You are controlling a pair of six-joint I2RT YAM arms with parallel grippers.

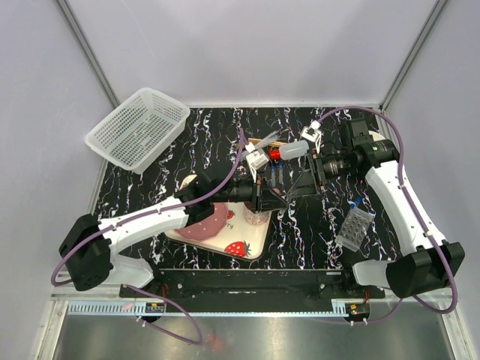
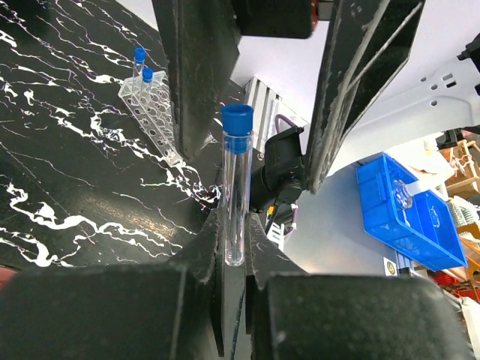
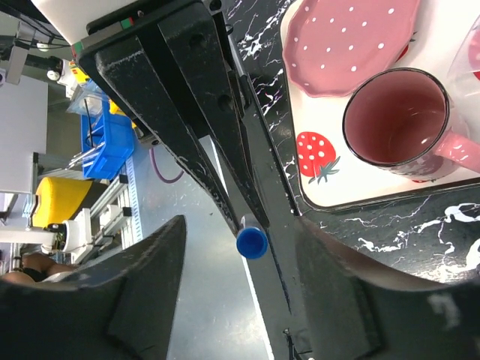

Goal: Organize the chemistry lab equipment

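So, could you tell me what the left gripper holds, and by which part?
The left gripper pinches a blue-capped clear tube by its closed bottom end.

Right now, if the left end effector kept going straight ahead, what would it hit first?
Probably the right end effector: its open fingers flank the blue-capped tube that the left end effector holds, directly ahead. Depth is unclear.

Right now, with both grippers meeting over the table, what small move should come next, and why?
Probably close the right gripper on the blue-capped tube. The left gripper is clamped on its bottom end, the right's open fingers straddle its capped end, and the tube rack sits on the right arm's side, so a handover looks likely.
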